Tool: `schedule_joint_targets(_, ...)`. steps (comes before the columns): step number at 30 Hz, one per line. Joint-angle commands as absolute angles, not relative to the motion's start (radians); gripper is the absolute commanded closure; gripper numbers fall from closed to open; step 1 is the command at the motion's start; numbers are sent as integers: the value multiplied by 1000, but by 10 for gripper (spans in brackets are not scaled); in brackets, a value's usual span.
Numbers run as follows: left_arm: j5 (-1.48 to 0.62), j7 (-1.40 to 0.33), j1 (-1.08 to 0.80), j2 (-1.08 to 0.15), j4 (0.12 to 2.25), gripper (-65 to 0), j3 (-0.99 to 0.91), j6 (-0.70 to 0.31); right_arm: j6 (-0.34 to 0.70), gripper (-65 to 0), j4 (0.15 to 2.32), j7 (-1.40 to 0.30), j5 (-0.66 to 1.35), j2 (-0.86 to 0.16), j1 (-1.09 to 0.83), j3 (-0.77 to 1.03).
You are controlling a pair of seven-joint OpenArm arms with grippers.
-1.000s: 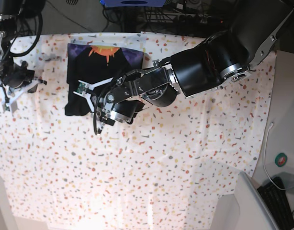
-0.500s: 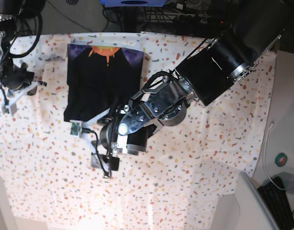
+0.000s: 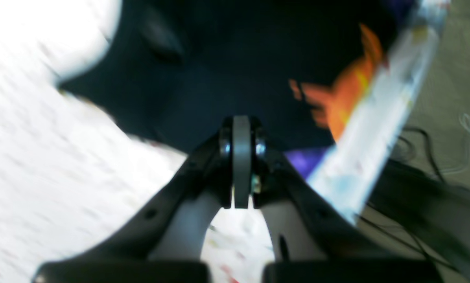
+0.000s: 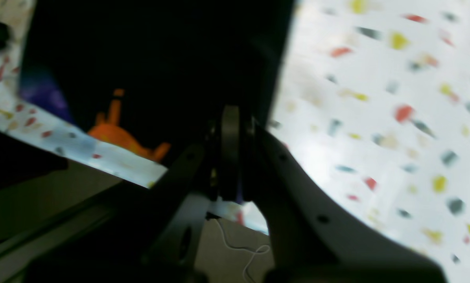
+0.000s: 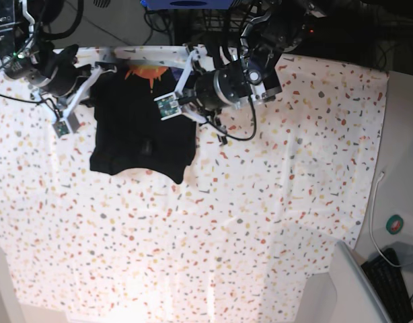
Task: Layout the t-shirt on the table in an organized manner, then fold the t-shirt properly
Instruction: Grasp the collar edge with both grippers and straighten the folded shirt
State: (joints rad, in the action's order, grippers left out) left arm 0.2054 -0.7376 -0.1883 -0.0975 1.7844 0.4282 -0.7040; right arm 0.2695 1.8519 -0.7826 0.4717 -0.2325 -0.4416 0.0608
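a: start with the hands. how do they stand?

b: the left hand (image 5: pixel 188 62) sits at the far edge of the desk (image 5: pixel 274 202), at the t-shirt's (image 5: pixel 142 128) top corner on the base view's right. in the left wrist view its fingers (image 3: pixel 240 165) are pressed flat together, clenched, with nothing visible between them. the black cloth lies just past the tips, but i can't tell whether they touch it.

a: and the right hand?

b: the right hand (image 5: pixel 102 67) is at the other top corner, on the base view's left. its wrist view is blurred, yet the fingers (image 4: pixel 229 157) meet with no gap, so it is clenched too. whether any cloth is caught in it i can't tell; the shirt (image 4: pixel 152 67) is right behind the tips.

a: where is the shirt itself?

b: on the speckled desk, near the far edge toward the base view's left, between the two hands. it is a compact, roughly square black shape. its orange print (image 5: pixel 147 73) sits at the far side, close to the desk's edge, with a patch of purple (image 3: pixel 303 159) beside it in the left wrist view. the near hem is uneven, one corner hanging lower on the base view's right.

a: anything else around?

b: a small green board (image 5: pixel 166 106) on the left arm hangs over the shirt.
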Motion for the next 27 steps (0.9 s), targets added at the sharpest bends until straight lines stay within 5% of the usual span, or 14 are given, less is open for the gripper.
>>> schedule_joint_targets(1,194,-711,-182,-94,1788,0,424,-698,269,0,1868,-769,484,-239,-440,39)
schedule_joint_targets(8,191,-711,-185,-163,1639,0,532,-579,266,0,1762,-769,483,-239,-440,-24)
schedule_joint_targets(14,193,-711,-217,-179,1603,0,570,-572,268,0,1649,-723,483,-239,-444,-24)
schedule_joint_targets(27,193,-714,-159,-179,1762,0,565,-570,265,0,1834,-722,483,-265,-476,-18)
